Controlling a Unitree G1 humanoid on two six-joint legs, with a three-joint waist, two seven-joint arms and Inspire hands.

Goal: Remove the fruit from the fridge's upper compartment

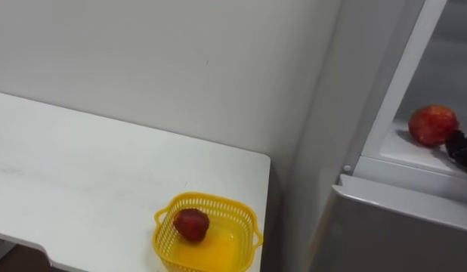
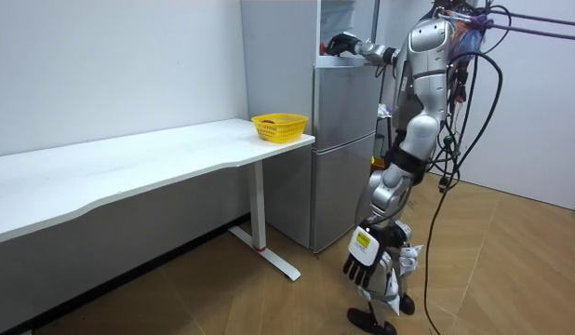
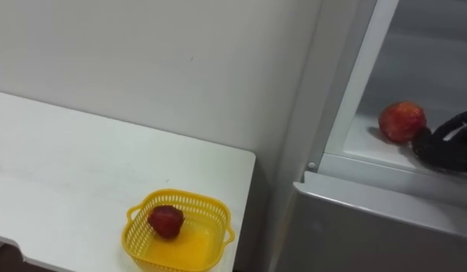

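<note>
Illumination even, diffuse, moderately bright. Wall (image 1: 180, 60) uniformly lit; table (image 1: 82, 174) top bright white. Fruit (image 1: 433, 125) at 3 o'clock casts a soft dark shadow on the shelf (image 1: 396, 153). Basket (image 1: 218, 202) at 6 o'clock glows yellow inside. Room view: shade beneath the table, 7 o'clock.

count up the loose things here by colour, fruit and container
yellow basket: 1
red fruit: 2, the basket fruit and the shelf fruit
total: 3
</note>
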